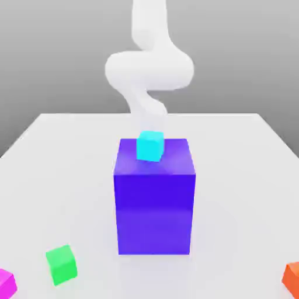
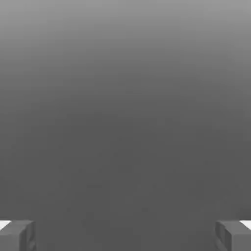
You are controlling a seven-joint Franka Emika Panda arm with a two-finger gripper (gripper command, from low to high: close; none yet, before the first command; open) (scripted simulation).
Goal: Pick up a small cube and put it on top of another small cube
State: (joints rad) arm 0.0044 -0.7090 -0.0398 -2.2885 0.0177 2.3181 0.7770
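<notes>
1. Magenta-pink, the small cube (image 1: 6, 284) is seen at the near corner of the tabletop (image 1: 233, 204), at the exterior view's left, partly cut off by the frame edge, with the green cube (image 1: 62, 264) near it but apart.
2. In the same view, plain flat faces and crisp edges are shown; from these a light, stiff body is judged, unlikely to be crushed by a moderate squeeze. Some slip may be expected on such smooth faces, so a pair of opposite side faces should be taken squarely, around mid-height, with the top and bottom left free for stacking. A corner grip would be likely to twist it.
3. In the hand view, the fingers (image 2: 27, 236) are spread wide apart, with nothing held between them.
</notes>
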